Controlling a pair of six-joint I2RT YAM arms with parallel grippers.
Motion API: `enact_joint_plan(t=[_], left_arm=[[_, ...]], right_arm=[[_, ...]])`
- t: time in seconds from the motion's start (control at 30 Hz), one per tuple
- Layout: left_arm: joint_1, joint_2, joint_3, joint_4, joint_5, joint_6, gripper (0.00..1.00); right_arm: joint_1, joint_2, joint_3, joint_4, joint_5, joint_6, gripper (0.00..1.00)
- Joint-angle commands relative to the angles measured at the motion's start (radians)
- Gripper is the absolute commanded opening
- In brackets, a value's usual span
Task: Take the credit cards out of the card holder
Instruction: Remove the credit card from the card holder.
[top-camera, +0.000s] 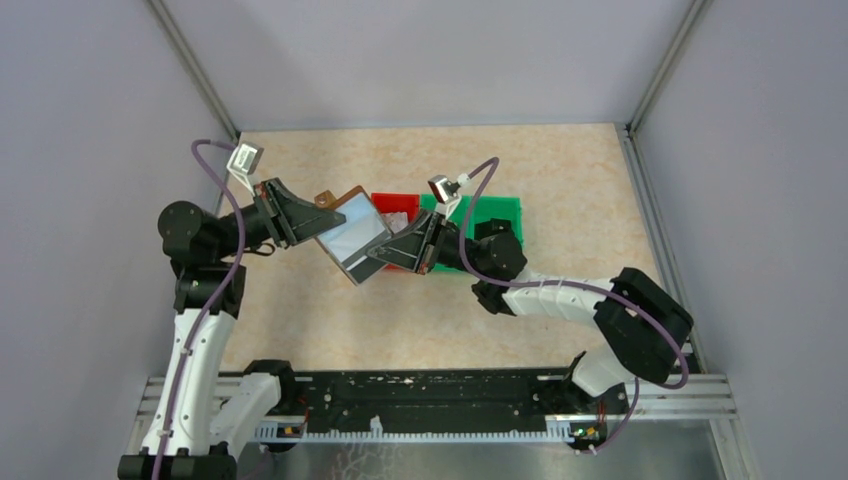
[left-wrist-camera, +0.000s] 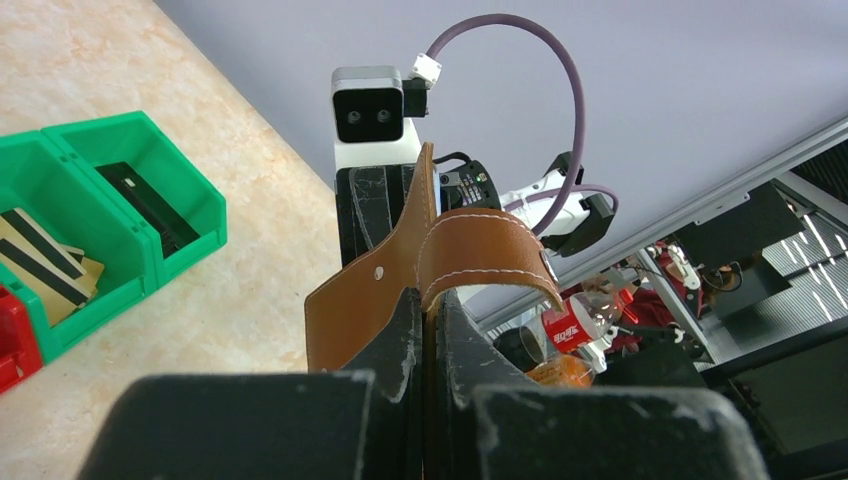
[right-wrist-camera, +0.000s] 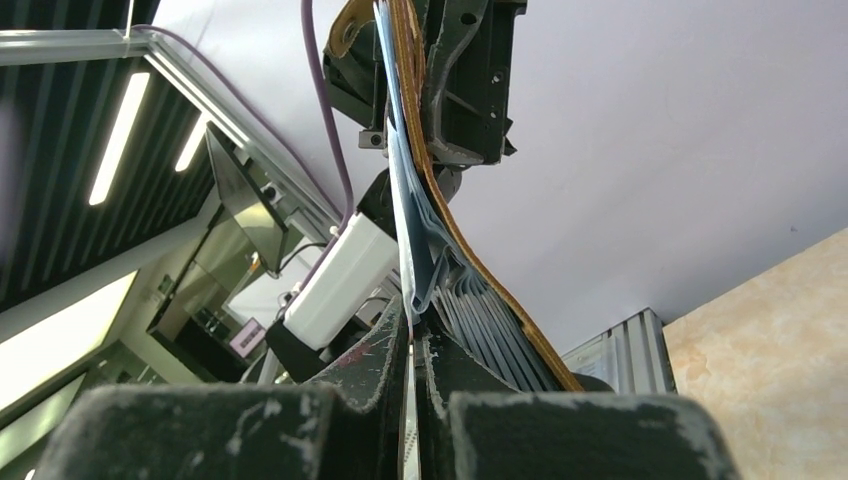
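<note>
A: While both arms meet above the table (top-camera: 570, 300), we note the card holder (top-camera: 350, 236) hangs open in the air between them. It sits over the middle, a little toward the left edge, touching no surface.

B: Left gripper (top-camera: 316, 222): pressed together on the brown leather edge beside the snap tab. In its wrist view, our look at the holder's lower part is blocked by the fingers.

A: Right gripper (top-camera: 377, 254): fingers closed on a thin pale layer at the holder's opposite edge. Card or pocket flap, we cannot tell; the layers run edge-on in its wrist view.

B: Credit cards (left-wrist-camera: 45, 268): gold with dark stripes, lying in the green bin (left-wrist-camera: 190, 215), cut off at the left of that view. A dark card (left-wrist-camera: 150, 212) lies in the neighbouring compartment.

A: Red bin (top-camera: 392, 202): just beside the green one, mostly covered by holder and gripper. Something whitish inside, too small to name.
</note>
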Motion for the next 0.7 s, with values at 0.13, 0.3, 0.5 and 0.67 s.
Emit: enact_joint_plan(t=[0.13, 0.3, 0.5, 0.67], left_arm=[[0.019, 0.004, 0.068, 0.028, -0.039, 0.016, 0.0], [0.019, 0.005, 0.069, 0.041, -0.039, 0.004, 0.0], [0.019, -0.007, 0.042, 0.029, -0.019, 0.018, 0.0], [0.019, -0.013, 0.039, 0.035, -0.017, 0.005, 0.0]], right_arm=[[0.015, -0.066, -0.022, 0.029, -0.029, -0.028, 0.0], [0.015, -0.071, -0.019, 0.02, -0.029, -0.032, 0.0], [0.017, -0.043, 0.023, 0.027, -0.026, -0.025, 0.0], [0.029, -0.01, 0.066, 0.032, -0.036, -0.018, 0.0]])
